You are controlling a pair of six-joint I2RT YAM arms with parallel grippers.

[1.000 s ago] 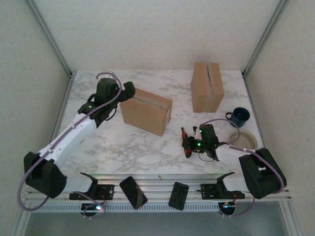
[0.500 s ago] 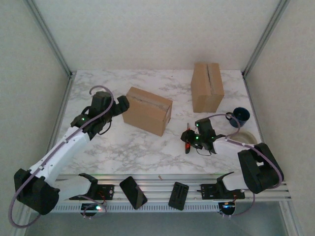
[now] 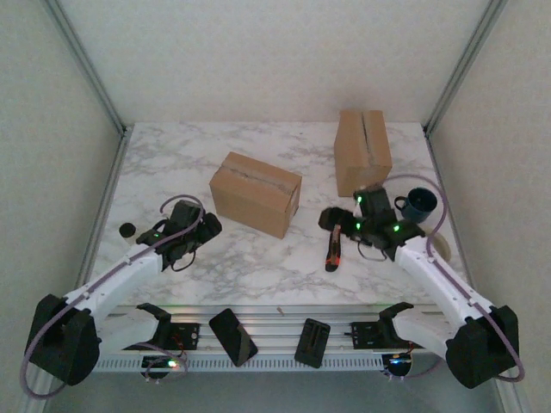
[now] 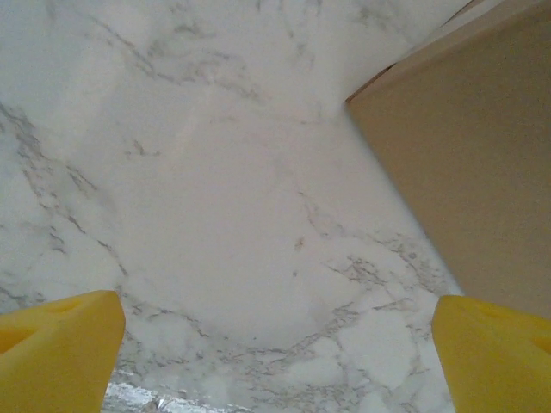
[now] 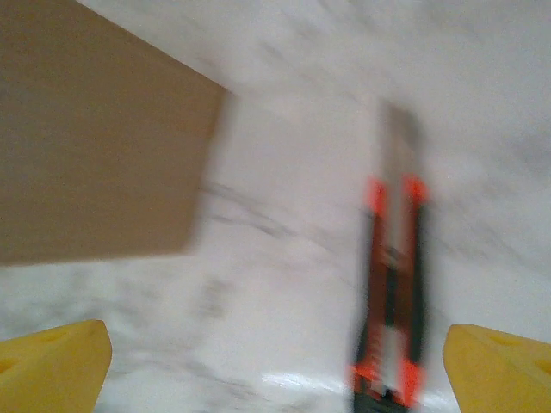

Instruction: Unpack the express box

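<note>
The express box (image 3: 256, 194), brown cardboard with a taped seam on top, lies at the table's middle; its side wall shows in the left wrist view (image 4: 469, 163) and one corner in the right wrist view (image 5: 95, 138). My left gripper (image 3: 209, 225) (image 4: 275, 366) is open over bare marble, just left of and nearer than the box, apart from it. A red and black box cutter (image 3: 332, 249) (image 5: 392, 292) lies flat on the table. My right gripper (image 3: 331, 220) (image 5: 275, 370) hovers open right above the cutter with nothing between its yellow fingertips (image 5: 52, 357).
A second cardboard box (image 3: 362, 152) stands upright at the back right. A dark blue mug (image 3: 419, 204) and a pale round plate (image 3: 437, 244) sit by the right edge. A small black disc (image 3: 127, 229) lies near the left edge.
The right gripper has opened and let go of the cutter, which now lies on the table, and has lifted away. The left arm has drawn back from the box towards the near left.
</note>
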